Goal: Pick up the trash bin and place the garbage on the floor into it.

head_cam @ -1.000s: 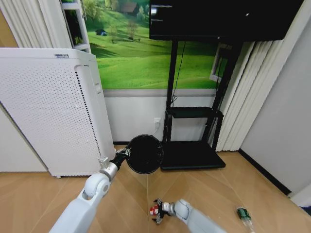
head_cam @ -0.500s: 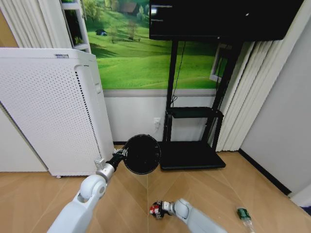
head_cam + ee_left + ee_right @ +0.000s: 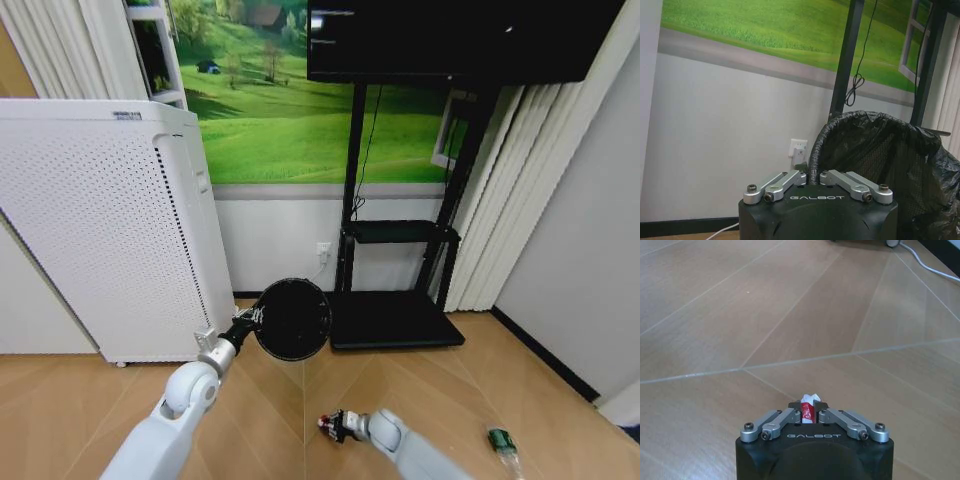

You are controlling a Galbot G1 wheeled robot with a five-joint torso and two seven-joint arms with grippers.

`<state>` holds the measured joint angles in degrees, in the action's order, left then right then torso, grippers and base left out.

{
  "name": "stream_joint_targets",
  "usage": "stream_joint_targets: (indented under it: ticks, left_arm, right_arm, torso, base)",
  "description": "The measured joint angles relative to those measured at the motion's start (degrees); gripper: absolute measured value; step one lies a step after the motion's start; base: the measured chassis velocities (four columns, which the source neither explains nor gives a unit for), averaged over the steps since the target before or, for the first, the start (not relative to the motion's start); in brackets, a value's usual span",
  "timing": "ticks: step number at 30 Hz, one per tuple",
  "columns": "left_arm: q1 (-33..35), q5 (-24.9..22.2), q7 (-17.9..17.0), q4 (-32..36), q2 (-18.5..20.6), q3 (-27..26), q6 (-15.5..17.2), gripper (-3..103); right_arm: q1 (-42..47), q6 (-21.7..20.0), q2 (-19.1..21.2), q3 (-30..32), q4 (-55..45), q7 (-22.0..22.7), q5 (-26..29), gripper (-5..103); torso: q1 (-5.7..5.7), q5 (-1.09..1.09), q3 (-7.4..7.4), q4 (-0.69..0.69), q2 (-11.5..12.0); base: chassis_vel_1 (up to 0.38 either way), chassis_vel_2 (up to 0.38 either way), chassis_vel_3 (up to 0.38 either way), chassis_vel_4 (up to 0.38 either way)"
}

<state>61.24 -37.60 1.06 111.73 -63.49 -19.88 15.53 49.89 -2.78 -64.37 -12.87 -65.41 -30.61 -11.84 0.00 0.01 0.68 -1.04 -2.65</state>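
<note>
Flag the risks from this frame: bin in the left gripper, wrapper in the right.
1. The left gripper pinches only the rim of the trash bin; held that way it could tilt or slip.
2. The right gripper holds the red-and-white wrapper between its fingers; it may drop on the way.
3. The green bottle lies on the floor far to the right, easy to miss.

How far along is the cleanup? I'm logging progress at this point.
Done: the left gripper has the trash bin lifted by its rim. In hand: the right gripper is shut on a red-and-white wrapper above the floor, not yet binned. Left: the green bottle lies on the floor.
</note>
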Motion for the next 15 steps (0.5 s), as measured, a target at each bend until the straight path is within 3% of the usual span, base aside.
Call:
stream_joint_targets:
  ticks: [7, 14, 15]
  left_arm:
    - [0.6, 0.5, 0.4, -0.1, -0.5, -0.2, 0.0, 6]
    - [2.2, 2.6, 1.5, -1.8, -1.8, -3.7, -1.2, 6]
    - [2.2, 2.6, 1.5, -1.8, -1.8, -3.7, -1.2, 6]
  right_arm:
    - [3.0, -0.5, 2.3, 4.2, -3.0, 0.2, 1.1, 11]
    - [8.5, -0.4, 1.4, 24.1, -8.0, 1.8, 5.0, 11]
    - [8.5, -0.4, 1.4, 24.1, -8.0, 1.8, 5.0, 11]
  torso:
    - [0.0, 0.02, 0.0, 0.0, 0.0]
    - [0.0, 0.02, 0.0, 0.0, 0.0]
    - [0.0, 0.02, 0.0, 0.0, 0.0]
  base:
    - [0.0, 0.0, 0.0, 0.0]
    - [0.0, 0.0, 0.0, 0.0]
    - [0.0, 0.0, 0.0, 0.0]
